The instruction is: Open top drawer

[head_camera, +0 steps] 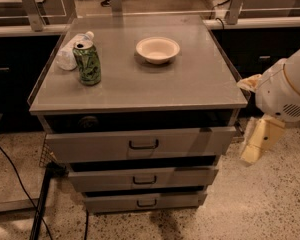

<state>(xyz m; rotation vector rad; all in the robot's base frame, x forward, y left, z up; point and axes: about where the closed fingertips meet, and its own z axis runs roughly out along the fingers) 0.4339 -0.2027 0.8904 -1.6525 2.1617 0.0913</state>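
The scene is lit dimly, with a warm, brownish tint. The most light is caught by the grey tabletop (200, 84), and it seems to be sent down from above. A soft pale shine is seen on its far part. Small dark shadows are thrown beside the green can (87, 64) and under the white bowl (157, 49). A deep black band of shadow is laid under the tabletop's near edge, above the top drawer (90, 145). The pincer (260, 140), low at the right beside the drawers, is lit pale yellow. A shadow is cast on the speckled floor (270, 204) under the lowest drawer front.
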